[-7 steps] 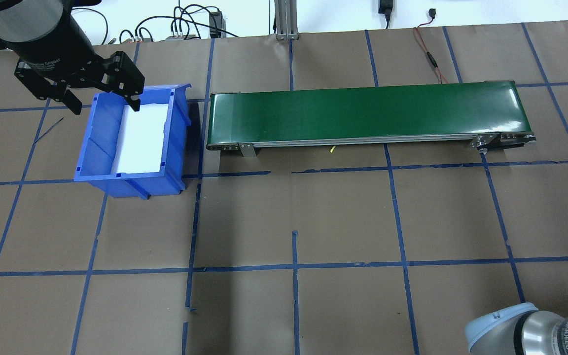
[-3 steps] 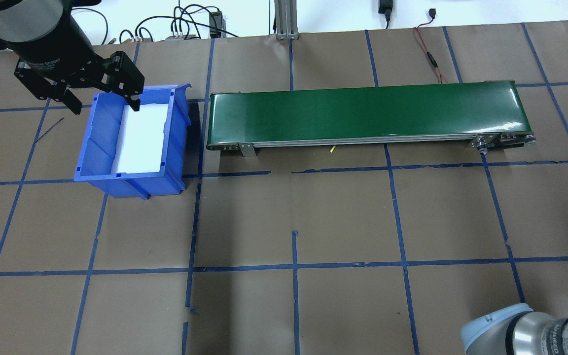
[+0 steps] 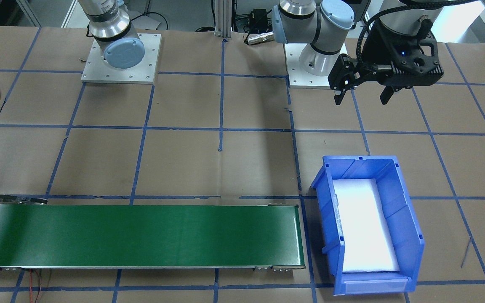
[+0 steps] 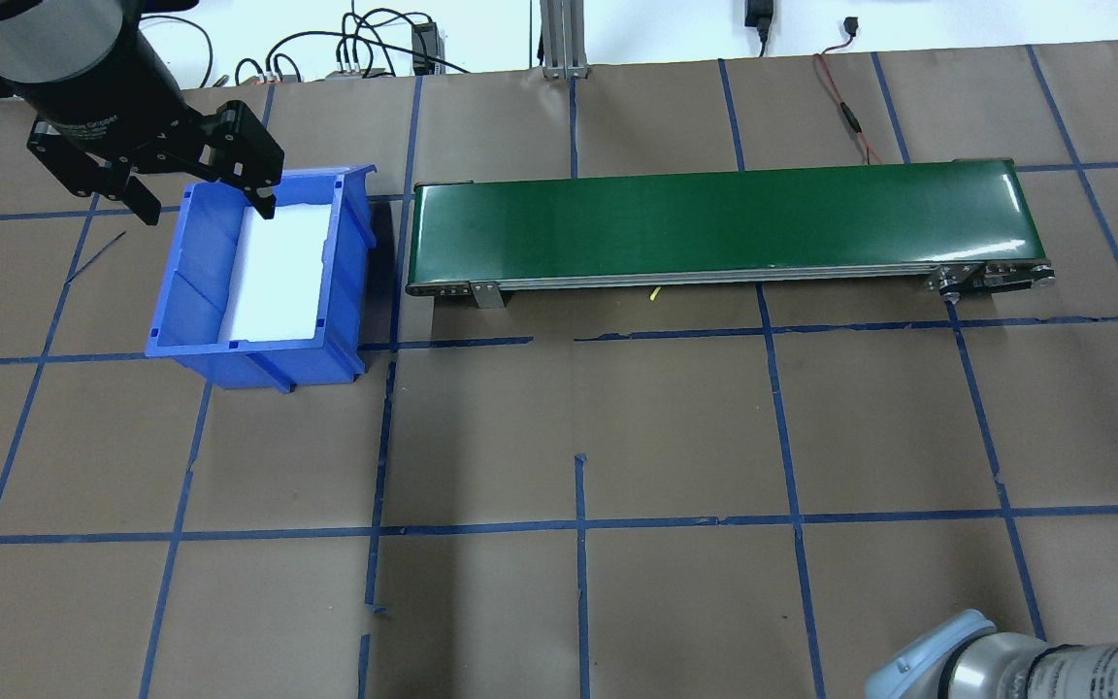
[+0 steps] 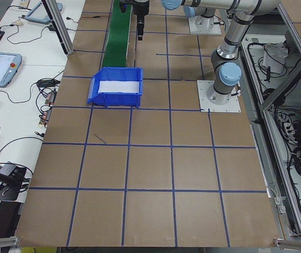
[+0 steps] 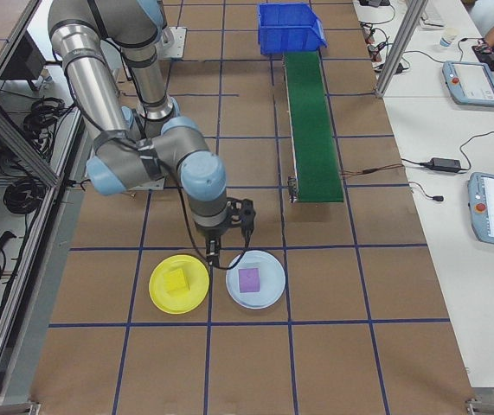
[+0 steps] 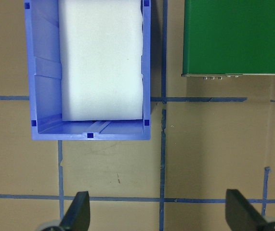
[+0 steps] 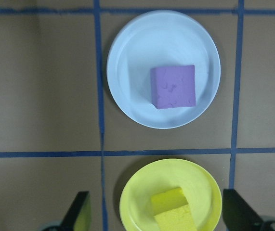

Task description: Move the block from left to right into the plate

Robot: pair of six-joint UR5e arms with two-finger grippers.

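The yellow block (image 8: 174, 211) lies in the yellow plate (image 8: 142, 192), off-centre; beside it a purple block (image 8: 174, 86) sits in a pale blue plate (image 8: 127, 72); both plates rest on the table (image 4: 675, 427), close together, near the robot's right end, past the belt's end.

The right gripper (image 8: 156, 221) hangs above the two plates, pointing straight down, jaws apart with nothing between them; its fingertips (image 8: 82, 209) frame the yellow plate in the wrist view; in the right side view the right arm (image 6: 121, 156) folds down from its base, elbow bent, wrist vertical.

The left gripper (image 3: 362, 94) hovers high near the bin (image 4: 205, 291), pointing down, jaws wide apart and empty; from the overhead one finger (image 4: 258, 199) overlaps the bin's far rim; the front view shows it well above the table, nearer the robot's base than the bin.

The bin holds a white foam liner (image 7: 101, 57); the green belt (image 4: 714, 218) runs just beside it towards the right.

Writing on the left wrist is too blurred to read.
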